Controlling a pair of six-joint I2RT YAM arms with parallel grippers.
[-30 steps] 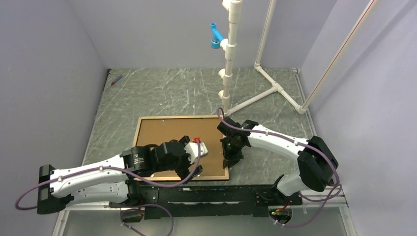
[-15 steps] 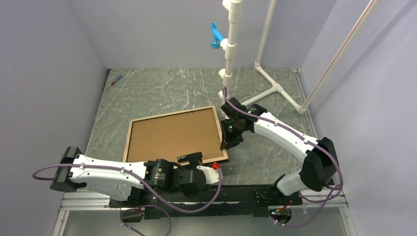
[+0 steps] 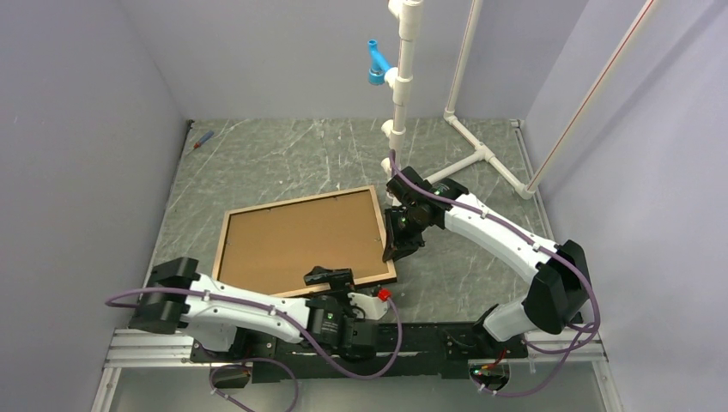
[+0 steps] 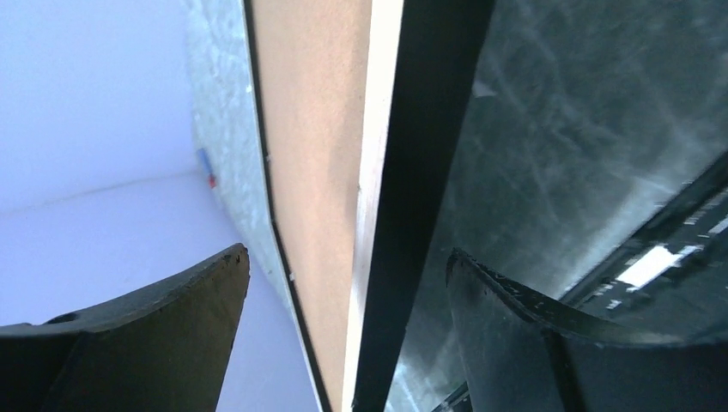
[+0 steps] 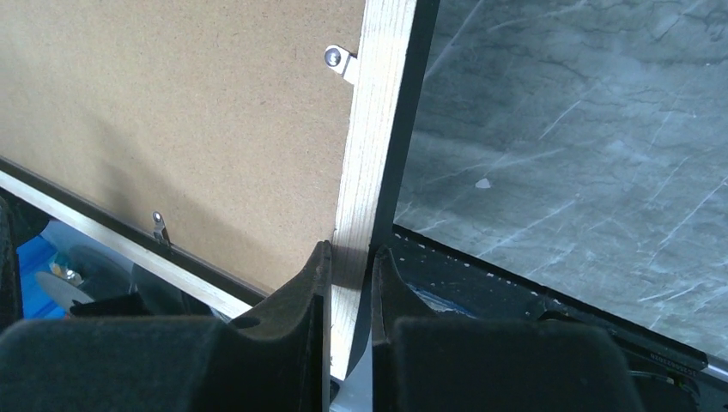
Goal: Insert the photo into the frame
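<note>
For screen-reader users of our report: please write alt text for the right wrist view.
The right gripper pinches the side rail of a thin light-wood rectangular picture frame between its black fingers. A plain brown backing board fills it, with small metal tabs at its edges; grey marbled table lies beyond.

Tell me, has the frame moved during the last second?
Yes. In the top view the frame has turned counter-clockwise, and its near edge has drawn away from the black base rail.
</note>
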